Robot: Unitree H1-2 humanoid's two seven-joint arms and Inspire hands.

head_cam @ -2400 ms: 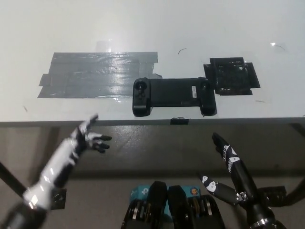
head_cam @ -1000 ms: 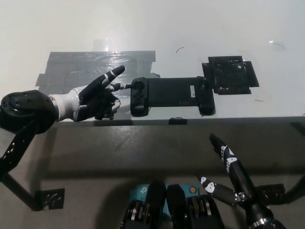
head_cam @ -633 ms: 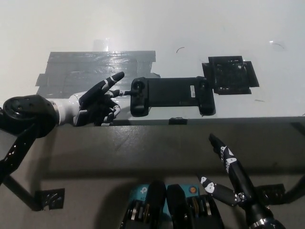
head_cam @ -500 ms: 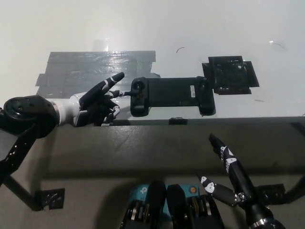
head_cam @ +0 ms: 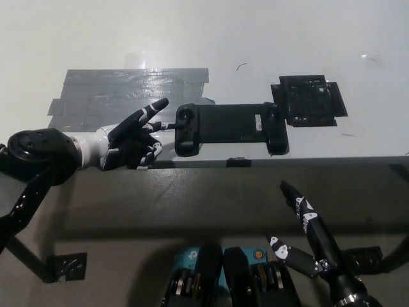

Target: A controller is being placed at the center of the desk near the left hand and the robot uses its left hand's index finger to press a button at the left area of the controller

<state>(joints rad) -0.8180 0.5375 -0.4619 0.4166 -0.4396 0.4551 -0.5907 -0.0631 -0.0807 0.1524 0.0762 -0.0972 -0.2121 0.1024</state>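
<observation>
Near the front edge of the worktop point(head_cam: 255, 38) lies the controller point(head_cam: 230, 128), a long black body set crosswise with a grip at each end, roughly in the middle of the white surface. It sits between a broad patch of grey tape point(head_cam: 108, 99) on one side and a small black square pad point(head_cam: 310, 101) on the other, overlapping the edge of each. From where I stand the white left robot hand point(head_cam: 131, 137) is over the front edge just beside the controller's left grip, most of its fingers curled and holding nothing; one finger reaches up and outward over the tape while a lower fingertip points toward the grip's side, very close to it, though I cannot tell whether it touches. That sideways reach makes sense: the button to be pressed lies on that left end, where a round control point(head_cam: 186, 118) shows near the top of the grip, so the robot hand comes in low from the left. I judge the press not yet made, since no fingertip sits on top of the grip. The black right robot hand point(head_cam: 300, 204) rests well apart, below the worktop edge at the lower right, fingers extended and empty, out of the way of the work.
</observation>
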